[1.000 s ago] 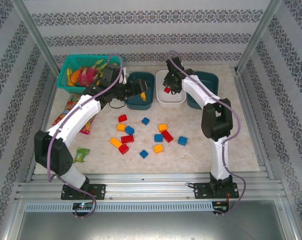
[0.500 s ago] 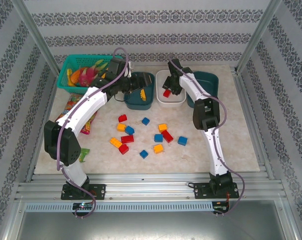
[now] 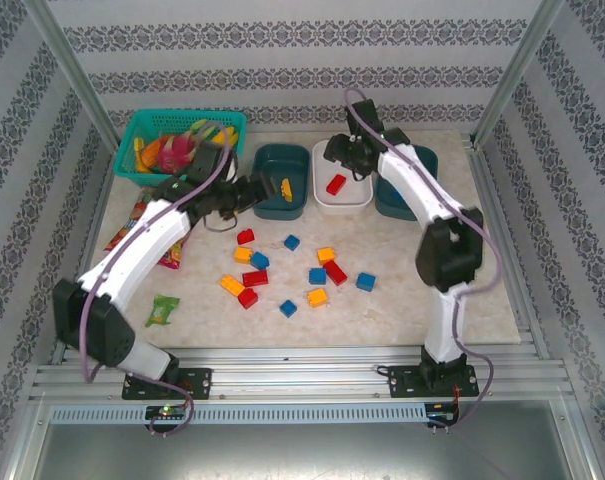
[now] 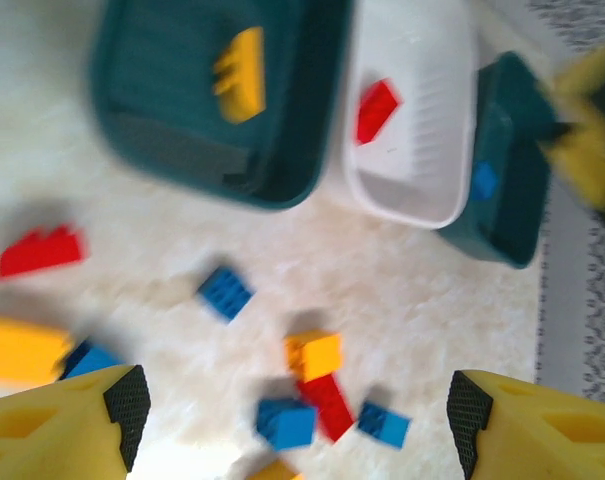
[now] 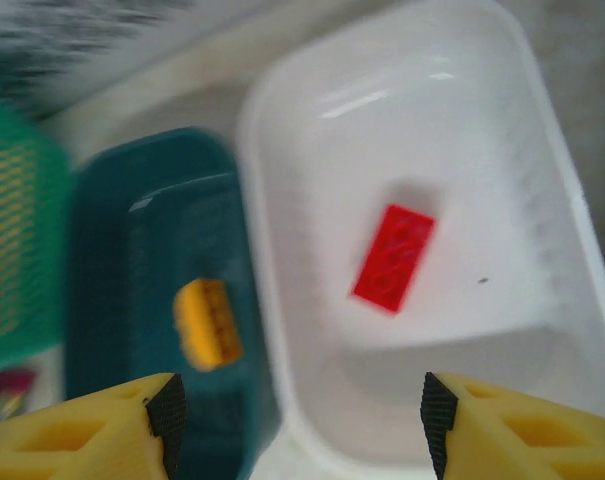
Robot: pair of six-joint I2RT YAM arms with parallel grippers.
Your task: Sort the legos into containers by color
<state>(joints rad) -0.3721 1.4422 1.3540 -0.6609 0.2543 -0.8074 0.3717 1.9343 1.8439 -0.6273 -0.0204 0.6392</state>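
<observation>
A pale table (image 3: 412, 300) is ringed by patterned walls (image 3: 282, 40), with tubs (image 3: 282, 211) at twelve o'clock. Left gripper (image 4: 297, 410) and right gripper (image 5: 297, 405) are held open, empty.

A bright teal mesh basket (image 3: 167, 115) stood at the far left corner of the table (image 3: 412, 310), holding toy fruit (image 3: 172, 150) in pink, orange and yellow. A colourful snack bag (image 3: 140, 212) lay just in front of it, and a small green packet (image 3: 163, 310) lay nearer the front edge. Patterned wallpaper (image 3: 282, 40) lined the walls.
</observation>
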